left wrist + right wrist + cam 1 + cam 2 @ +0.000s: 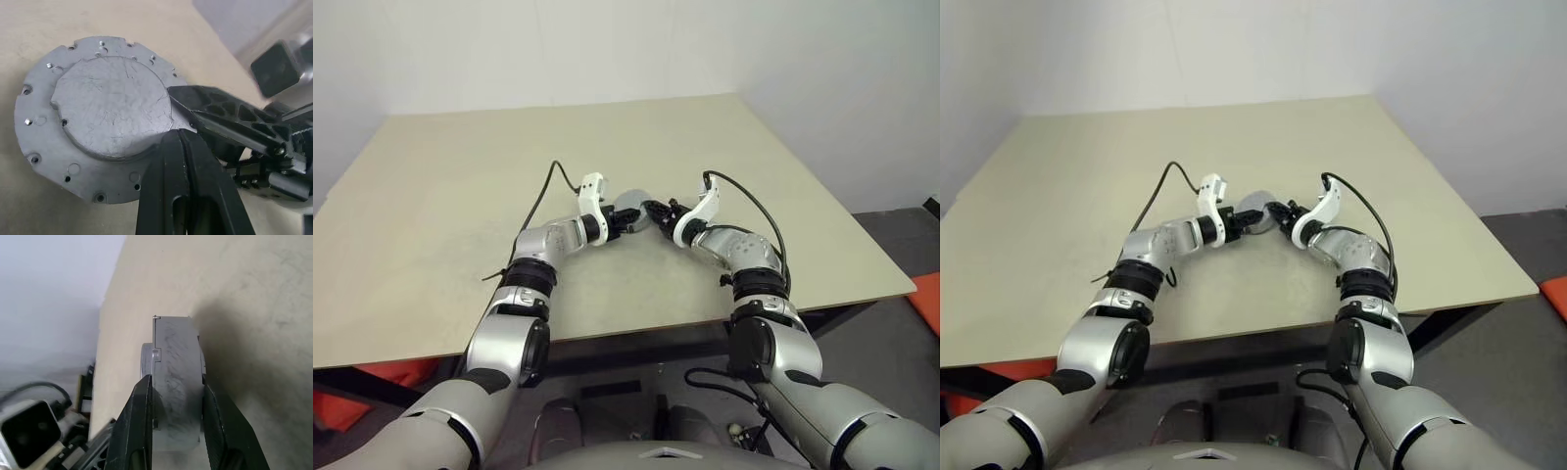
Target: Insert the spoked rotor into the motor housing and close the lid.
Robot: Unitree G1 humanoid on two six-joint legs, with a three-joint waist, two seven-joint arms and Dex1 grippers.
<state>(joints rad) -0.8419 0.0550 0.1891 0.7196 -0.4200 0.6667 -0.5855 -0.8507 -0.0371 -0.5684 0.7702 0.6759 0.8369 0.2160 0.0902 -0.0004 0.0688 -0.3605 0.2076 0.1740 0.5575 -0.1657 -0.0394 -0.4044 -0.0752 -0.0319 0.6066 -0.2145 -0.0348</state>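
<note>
Right pincer [178, 416] grips the closed motor housing [177, 377] edgewise; left pincer [182, 147] shut, touching its face.

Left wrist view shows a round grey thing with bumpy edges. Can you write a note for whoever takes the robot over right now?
Left gripper: shut, holding nothing, its tips against the lid near the rim.
Right gripper: shut on the motor housing, one finger on each flat side, holding it on edge over the table.
Things: the lid sits flat against one face of the housing, between the two grippers.
Done: the lid looks to be on.
Left: whether the spoked rotor is inside cannot be told. Check that, check the lid is fully seated, then lay the housing down.
</note>
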